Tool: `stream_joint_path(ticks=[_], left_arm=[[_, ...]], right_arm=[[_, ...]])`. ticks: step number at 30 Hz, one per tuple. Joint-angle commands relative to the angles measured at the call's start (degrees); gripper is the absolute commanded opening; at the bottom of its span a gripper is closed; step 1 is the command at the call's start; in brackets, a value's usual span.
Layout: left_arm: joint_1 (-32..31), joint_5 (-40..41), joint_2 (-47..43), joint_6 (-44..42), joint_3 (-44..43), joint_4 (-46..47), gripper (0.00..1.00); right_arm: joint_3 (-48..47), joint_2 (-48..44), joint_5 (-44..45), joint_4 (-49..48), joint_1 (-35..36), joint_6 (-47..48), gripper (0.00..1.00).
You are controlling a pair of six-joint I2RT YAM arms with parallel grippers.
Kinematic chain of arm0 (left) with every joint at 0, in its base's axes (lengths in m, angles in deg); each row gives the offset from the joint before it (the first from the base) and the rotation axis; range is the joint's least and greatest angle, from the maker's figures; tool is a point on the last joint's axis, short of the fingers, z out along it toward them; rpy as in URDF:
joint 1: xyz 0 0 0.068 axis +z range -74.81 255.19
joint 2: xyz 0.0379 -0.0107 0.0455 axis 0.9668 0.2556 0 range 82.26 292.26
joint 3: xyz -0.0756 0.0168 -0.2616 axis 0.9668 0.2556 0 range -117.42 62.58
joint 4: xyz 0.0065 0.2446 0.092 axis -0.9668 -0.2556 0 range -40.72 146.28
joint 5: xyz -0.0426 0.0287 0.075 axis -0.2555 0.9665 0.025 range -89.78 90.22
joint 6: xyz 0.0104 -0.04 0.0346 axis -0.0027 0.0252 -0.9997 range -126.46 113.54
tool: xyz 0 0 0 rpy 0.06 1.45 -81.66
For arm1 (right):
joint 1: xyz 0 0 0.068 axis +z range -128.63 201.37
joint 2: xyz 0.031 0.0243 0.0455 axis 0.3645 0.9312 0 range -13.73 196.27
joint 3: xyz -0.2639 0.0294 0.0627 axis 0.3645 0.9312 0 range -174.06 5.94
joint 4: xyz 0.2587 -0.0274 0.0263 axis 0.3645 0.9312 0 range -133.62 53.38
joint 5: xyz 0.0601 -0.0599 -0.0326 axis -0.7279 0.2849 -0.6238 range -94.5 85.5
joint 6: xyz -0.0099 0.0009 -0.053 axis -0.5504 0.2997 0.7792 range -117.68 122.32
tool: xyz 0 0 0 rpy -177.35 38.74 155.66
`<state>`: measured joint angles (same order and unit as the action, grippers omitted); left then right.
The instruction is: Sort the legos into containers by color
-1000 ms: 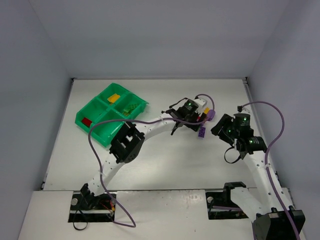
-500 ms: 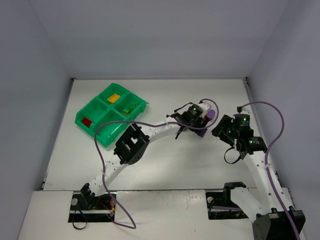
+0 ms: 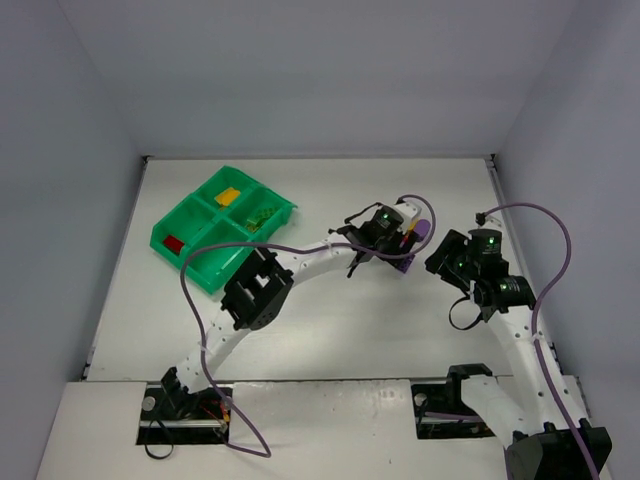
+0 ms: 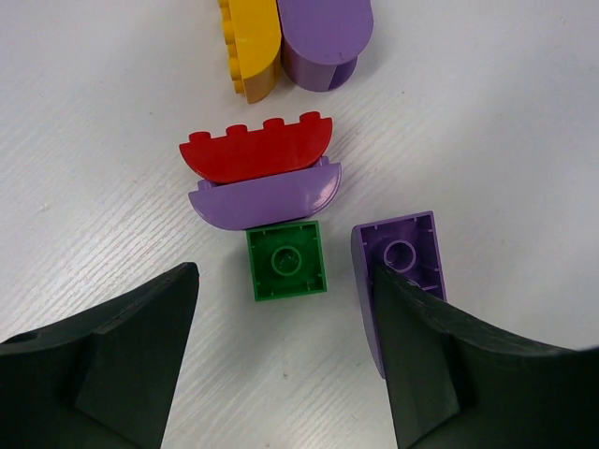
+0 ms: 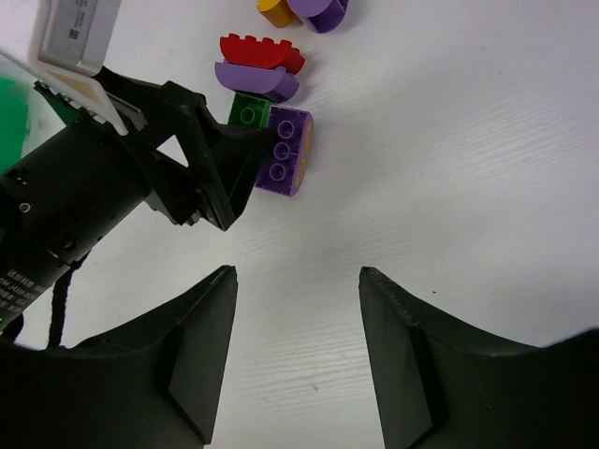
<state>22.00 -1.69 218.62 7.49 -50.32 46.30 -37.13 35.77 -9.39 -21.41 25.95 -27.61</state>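
Got the left arm (image 3: 300,262) stretched way out, left gripper (image 4: 281,277) spread wide around a green lego (image 4: 286,261), purple wedge (image 4: 401,267) touching one finger. Narrower gape on the right gripper (image 5: 295,290), holding nothing. Just past: red lego (image 4: 257,154). Way off left: tray (image 3: 200,272).

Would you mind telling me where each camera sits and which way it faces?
Top external: above and behind the bases, looking down on the white table and bright green plastic tray; both arms show.
Left wrist: on the left arm, looking down at a slant; open left gripper straddles a small green square brick.
Right wrist: on the right arm, looking down past the open right gripper toward the left gripper.
Shared: both wrist views show that green brick and a red curved brick.
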Motion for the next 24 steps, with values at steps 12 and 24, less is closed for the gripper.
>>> stream_joint_path(ticks=[12,24], left_arm=[[0.10,-4.77,-12.68,1.69,4.16,6.11,0.69],[0.37,-1.96,-22.17,3.27,19.99,6.90,0.54]], right_arm=[[-1.84,-1.42,2.07,-0.77,0.34,0.49,0.51],[0.00,3.41,-5.47,-1.73,0.52,0.32,0.01]])
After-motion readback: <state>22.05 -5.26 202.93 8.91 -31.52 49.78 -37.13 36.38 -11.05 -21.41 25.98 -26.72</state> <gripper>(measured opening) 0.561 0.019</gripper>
